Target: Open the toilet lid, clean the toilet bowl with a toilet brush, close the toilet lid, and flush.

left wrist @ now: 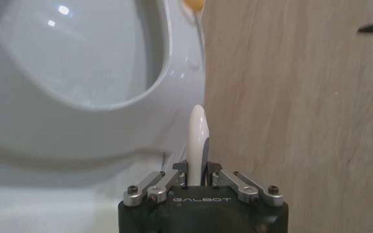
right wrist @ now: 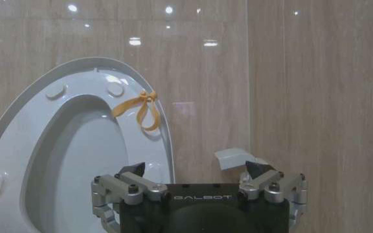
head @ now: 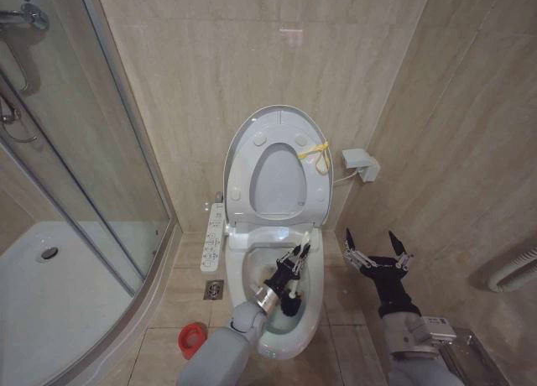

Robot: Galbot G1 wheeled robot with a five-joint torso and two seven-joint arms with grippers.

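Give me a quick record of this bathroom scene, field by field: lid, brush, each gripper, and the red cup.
lid: toilet lid raised, leaning against the wall
brush: toilet brush held with its dark head down in the toilet bowl
left gripper: left gripper over the bowl, fingers shut on the brush handle
right gripper: right gripper open, beside the bowl, holding nothing
red cup: red cup on the floor beside the toilet

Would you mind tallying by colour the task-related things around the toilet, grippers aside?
White: 3 (toilet lid, toilet bowl, toilet brush handle)
Red: 1 (cup holder)
Yellow: 1 (tie)
Total: 5
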